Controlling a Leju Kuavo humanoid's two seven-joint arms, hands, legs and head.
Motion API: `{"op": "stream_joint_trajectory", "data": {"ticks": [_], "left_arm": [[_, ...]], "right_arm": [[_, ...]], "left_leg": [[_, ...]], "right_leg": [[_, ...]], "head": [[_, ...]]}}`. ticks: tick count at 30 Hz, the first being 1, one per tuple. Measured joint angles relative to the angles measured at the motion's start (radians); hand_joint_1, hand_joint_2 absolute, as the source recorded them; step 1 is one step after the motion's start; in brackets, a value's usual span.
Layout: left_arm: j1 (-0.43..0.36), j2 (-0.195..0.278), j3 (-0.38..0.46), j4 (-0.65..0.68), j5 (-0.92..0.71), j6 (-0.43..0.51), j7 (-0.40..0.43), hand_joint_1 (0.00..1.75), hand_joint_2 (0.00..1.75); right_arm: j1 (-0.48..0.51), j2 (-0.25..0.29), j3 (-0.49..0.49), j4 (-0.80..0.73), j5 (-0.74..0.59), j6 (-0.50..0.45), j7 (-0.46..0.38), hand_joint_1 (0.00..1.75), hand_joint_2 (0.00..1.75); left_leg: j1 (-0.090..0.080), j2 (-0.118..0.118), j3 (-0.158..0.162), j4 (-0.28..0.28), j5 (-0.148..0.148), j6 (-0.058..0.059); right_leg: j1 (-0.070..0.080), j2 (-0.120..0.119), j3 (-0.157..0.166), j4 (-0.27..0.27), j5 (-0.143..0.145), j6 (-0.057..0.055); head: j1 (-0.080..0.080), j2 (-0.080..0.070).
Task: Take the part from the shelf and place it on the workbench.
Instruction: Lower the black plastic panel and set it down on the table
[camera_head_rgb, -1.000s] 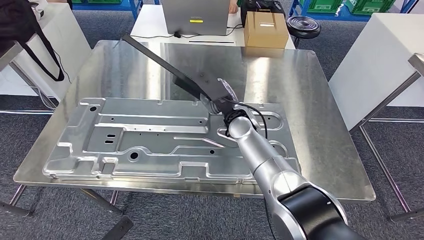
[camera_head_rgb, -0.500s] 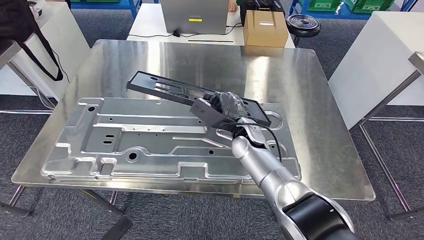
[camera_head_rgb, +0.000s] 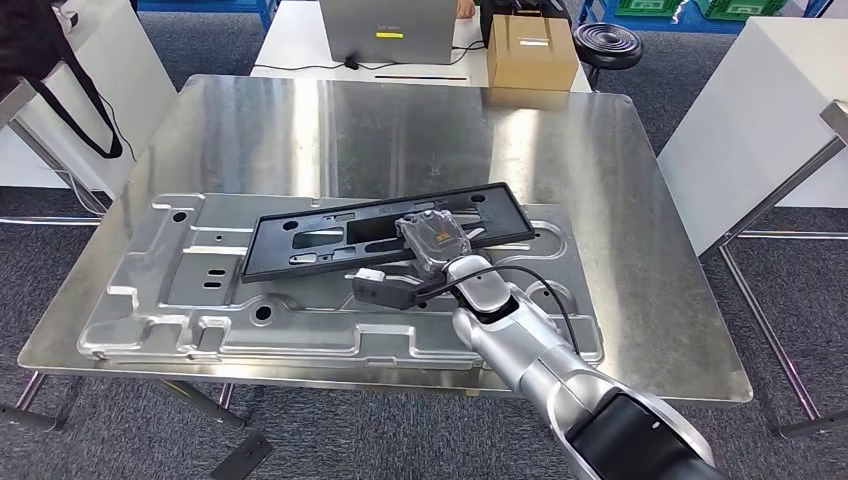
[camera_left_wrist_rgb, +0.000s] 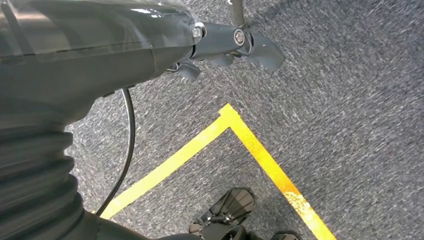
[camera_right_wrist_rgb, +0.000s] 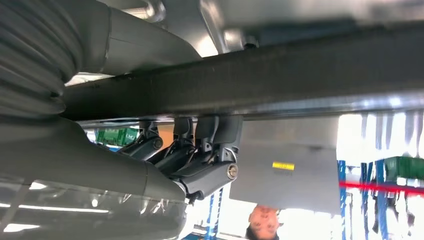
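— Black plastic part (camera_head_rgb: 385, 228) is not quite down flat now, I'd say. It lies across the stamped panel (camera_head_rgb: 200, 290) on the steel workbench (camera_head_rgb: 620, 200), long side running left to right, nearer the panel's back edge.

— Is your right hand (camera_head_rgb: 432, 240) off it?

— No. From the head view the hand sits on the part's near edge, right of its middle. In the right wrist view the dark fingers (camera_right_wrist_rgb: 200, 145) hook up around the part's edge, with the thick thumb on the other side, so I read that as a grasp, not a release.

— So which step are we in?

— The placing, near its end by my judgement. The part's full weight isn't on the panel yet, since the hand holds up that stretch of edge.

— Next move?

— Lower the near edge, spread the fingers, then draw the hand back toward me and up, without dragging the part along the panel's ribs. The risk is a fingertip catching under the rim and skewing it.

— What changed over the last second?

— A second ago the part stood steeply tilted, far end high over the bench. Half a second ago it was lower but angled. Now it is nearly level, and my arm has swung down and nearer to me.

— And the left hand (camera_left_wrist_rgb: 235, 42)?

— Hanging over grey carpet with yellow tape (camera_left_wrist_rgb: 240, 140), fingers curled in on nothing.
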Motion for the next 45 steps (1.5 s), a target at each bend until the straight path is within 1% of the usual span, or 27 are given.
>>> {"op": "stream_joint_trajectory", "data": {"ticks": [4,8,13,17,22,26,31,34,36,39,41,43,45], "left_arm": [[0.0,0.0,-0.006,0.0,0.001,0.0,0.0,0.0,1.75],[0.0,-0.001,-0.011,0.0,0.005,0.0,-0.003,0.0,1.75],[0.0,-0.004,-0.016,0.0,0.006,0.0,-0.003,0.0,1.75],[0.0,-0.005,-0.017,0.0,0.006,0.0,-0.005,0.0,1.75],[-0.001,-0.005,-0.026,0.0,-0.008,0.008,-0.017,0.0,1.75],[-0.001,-0.005,-0.033,0.0,0.008,0.002,-0.012,0.0,0.0],[-0.002,-0.005,-0.033,0.0,0.027,-0.021,0.011,0.0,0.0],[-0.002,-0.005,-0.033,0.0,0.032,-0.023,0.015,0.0,0.0],[-0.002,-0.005,-0.033,0.0,0.035,-0.026,0.015,0.0,0.0],[-0.003,-0.005,-0.033,0.0,0.038,-0.033,0.016,0.0,0.0],[-0.004,-0.005,-0.033,0.0,0.04,-0.033,0.018,0.0,0.0],[-0.004,-0.005,-0.033,0.0,0.041,-0.033,0.018,0.0,0.0],[-0.004,-0.005,-0.033,0.0,0.042,-0.033,0.018,0.0,0.0]], "right_arm": [[0.0,-0.01,0.029,0.002,0.008,0.021,-0.004,1.75,1.75],[0.0,-0.014,0.035,0.002,0.005,0.05,-0.012,1.75,1.75],[0.0,-0.014,0.035,0.002,-0.001,0.058,-0.014,1.75,1.75],[0.001,-0.015,0.035,0.002,-0.001,0.062,-0.014,0.0,0.0],[0.017,-0.019,0.038,0.003,-0.001,0.069,-0.017,0.0,0.0],[0.019,-0.02,0.039,0.004,-0.001,0.07,-0.019,0.0,0.0],[0.013,-0.02,0.036,0.004,-0.009,0.089,-0.023,0.0,0.0],[0.014,-0.019,0.022,0.004,-0.049,0.135,-0.037,0.0,0.0],[0.013,-0.017,0.002,0.004,-0.092,0.201,-0.047,0.0,0.0],[-0.007,-0.011,-0.037,0.004,-0.147,0.352,-0.043,0.0,0.0],[-0.027,-0.007,-0.057,0.004,-0.165,0.431,-0.037,0.0,0.0],[-0.041,-0.006,-0.07,0.004,-0.173,0.468,-0.032,0.0,0.0],[-0.051,-0.005,-0.081,0.004,-0.176,0.482,-0.029,0.0,0.0]], "left_leg": [[0.0,0.0,0.0,0.0,0.0,0.0],[0.0,0.0,0.001,0.0,0.0,0.0],[0.0,0.0,0.001,0.0,0.0,0.0],[0.0,0.0,0.001,0.0,0.0,0.0],[0.0,0.0,0.001,0.0,0.0,0.0],[0.0,0.0,0.001,0.0,0.0,0.0],[0.0,0.0,0.001,0.0,0.0,0.0],[0.0,0.0,0.0,0.0,0.0,0.0],[0.0,0.0,0.001,0.0,0.0,0.0],[0.0,0.002,0.002,0.0,0.0,0.0],[0.0,0.001,0.004,0.0,0.0,0.0],[0.0,0.001,0.004,0.0,0.0,0.0],[0.0,0.001,0.004,0.0,0.001,0.0]], "right_leg": [[0.0,0.0,0.0,0.0,0.0,0.0],[0.0,0.0,0.0,0.0,0.0,0.0],[0.0,0.0,0.0,0.0,0.0,0.0],[0.0,0.0,0.001,0.0,0.0,0.0],[0.0,0.0,0.0,0.0,0.0,0.0],[0.0,0.0,0.0,0.0,0.0,0.0],[0.0,0.0,0.0,0.0,0.0,0.0],[0.0,0.0,0.0,0.0,0.0,0.0],[0.0,0.0,0.0,0.0,0.0,0.0],[0.0,0.001,0.002,0.0,0.0,0.0],[0.0,0.001,0.003,0.0,0.0,0.0],[0.0,0.001,0.004,0.0,0.0,0.0],[0.0,0.001,0.004,0.0,0.001,0.0]], "head": [[0.0,0.0],[0.0,0.0],[0.0,0.0],[0.0,0.0],[0.0,0.0],[0.0,0.0],[0.0,0.0],[0.0,0.0],[0.0,0.0],[0.0,0.0],[0.0,0.0],[0.0,0.0],[0.0,0.0]]}}
